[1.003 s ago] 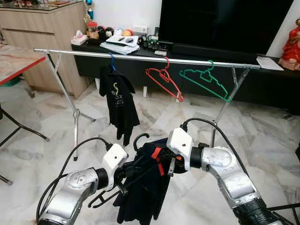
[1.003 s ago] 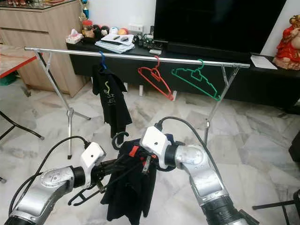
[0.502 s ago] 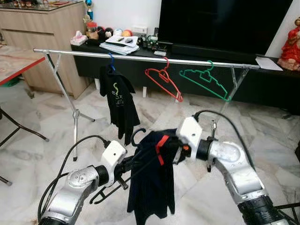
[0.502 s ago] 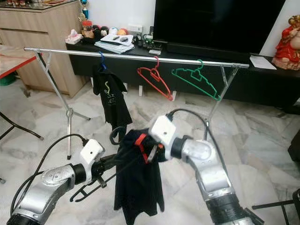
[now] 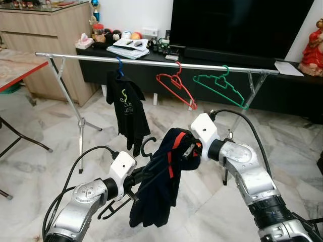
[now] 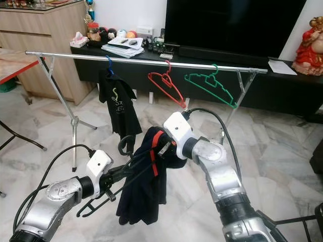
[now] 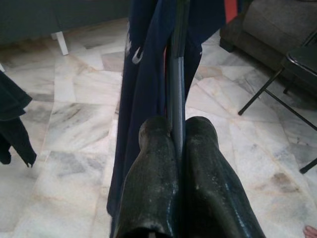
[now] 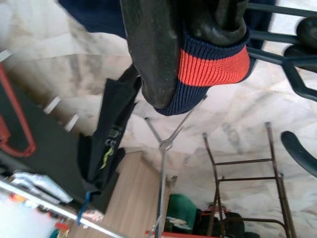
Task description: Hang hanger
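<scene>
Our left end effector (image 5: 135, 184) clamps the hanger (image 5: 146, 166) closed; the right end effector (image 5: 189, 151) pinches the shirt (image 5: 160, 186) collar, keeping it seated before the rail (image 5: 151, 62).

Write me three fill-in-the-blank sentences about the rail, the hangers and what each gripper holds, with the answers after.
1. On the rail, between the black shirt and the green hanger, hangs a ____ hanger.
2. The left gripper is shut on the black ____.
3. The right gripper grips the navy garment at its red and navy ____.

Missing words: red; hanger; collar
</scene>
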Available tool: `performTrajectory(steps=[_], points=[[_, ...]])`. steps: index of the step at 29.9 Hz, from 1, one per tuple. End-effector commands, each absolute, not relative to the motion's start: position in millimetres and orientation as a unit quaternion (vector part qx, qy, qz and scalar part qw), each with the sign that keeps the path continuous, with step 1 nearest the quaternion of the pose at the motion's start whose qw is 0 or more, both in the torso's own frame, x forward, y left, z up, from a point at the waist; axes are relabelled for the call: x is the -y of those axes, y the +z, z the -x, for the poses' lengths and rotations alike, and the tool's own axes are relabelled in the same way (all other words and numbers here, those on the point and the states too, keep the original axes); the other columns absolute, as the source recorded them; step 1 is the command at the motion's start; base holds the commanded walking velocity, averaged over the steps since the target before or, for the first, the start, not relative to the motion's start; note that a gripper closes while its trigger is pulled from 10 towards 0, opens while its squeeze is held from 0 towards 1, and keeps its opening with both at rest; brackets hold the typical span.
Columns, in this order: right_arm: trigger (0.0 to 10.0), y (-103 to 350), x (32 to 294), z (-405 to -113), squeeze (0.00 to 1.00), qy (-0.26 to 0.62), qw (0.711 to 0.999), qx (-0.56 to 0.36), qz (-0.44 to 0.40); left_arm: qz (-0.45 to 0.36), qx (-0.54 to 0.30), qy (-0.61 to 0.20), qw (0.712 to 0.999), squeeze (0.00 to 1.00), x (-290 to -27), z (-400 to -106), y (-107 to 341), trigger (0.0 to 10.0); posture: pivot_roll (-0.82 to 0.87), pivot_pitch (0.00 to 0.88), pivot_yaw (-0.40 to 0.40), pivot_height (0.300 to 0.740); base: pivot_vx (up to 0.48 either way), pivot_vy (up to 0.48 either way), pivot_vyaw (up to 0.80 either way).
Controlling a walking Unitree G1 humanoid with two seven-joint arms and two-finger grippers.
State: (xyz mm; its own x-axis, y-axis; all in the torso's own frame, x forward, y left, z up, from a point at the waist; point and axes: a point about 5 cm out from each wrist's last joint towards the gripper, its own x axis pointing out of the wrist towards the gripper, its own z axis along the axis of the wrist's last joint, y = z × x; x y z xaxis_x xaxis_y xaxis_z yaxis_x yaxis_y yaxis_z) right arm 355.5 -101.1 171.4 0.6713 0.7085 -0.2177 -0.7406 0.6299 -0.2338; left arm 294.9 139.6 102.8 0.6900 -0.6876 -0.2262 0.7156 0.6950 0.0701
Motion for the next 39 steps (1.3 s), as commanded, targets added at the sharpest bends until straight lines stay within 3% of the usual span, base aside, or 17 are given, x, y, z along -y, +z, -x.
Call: performTrajectory(steps=[1, 15, 24, 29, 35, 39], points=[[10.0, 183, 93, -359, 0.00, 0.408, 0.900, -0.036, 0.149, -0.091, -0.075, -0.393, 0.912, 0.00, -134, -295, 108, 10.0, 0.14, 0.007, -0.075, 0.740, 0.000, 0.000, 0.00], [10.0, 205, 63, -351, 0.00, 0.416, 0.908, -0.046, -0.011, -0.093, -0.042, -0.355, 0.929, 0.00, -134, -306, 116, 10.0, 0.12, 0.005, -0.075, 0.740, 0.000, 0.000, 0.00], [10.0, 202, 44, -329, 0.00, 0.449, 0.891, -0.062, -0.031, -0.091, -0.012, -0.330, 0.939, 0.00, -132, -311, 122, 10.0, 0.12, 0.025, -0.077, 0.740, 0.000, 0.000, 0.00], [10.0, 187, 78, -353, 0.00, 0.330, 0.940, -0.090, 0.008, -0.090, -0.003, -0.324, 0.942, 0.00, -132, -312, 124, 10.0, 0.11, 0.028, -0.077, 0.740, 0.000, 0.000, 0.00], [10.0, 167, 102, -361, 0.00, 0.274, 0.953, -0.128, 0.032, -0.086, -0.018, -0.355, 0.931, 0.00, -127, -306, 121, 10.0, 0.11, 0.035, -0.084, 0.740, 0.000, 0.000, 0.00], [10.0, 167, 98, -357, 0.00, 0.292, 0.947, -0.133, 0.020, -0.086, -0.021, -0.357, 0.930, 0.00, -128, -304, 119, 10.0, 0.12, 0.039, -0.085, 0.740, 0.000, 0.000, 0.00]])
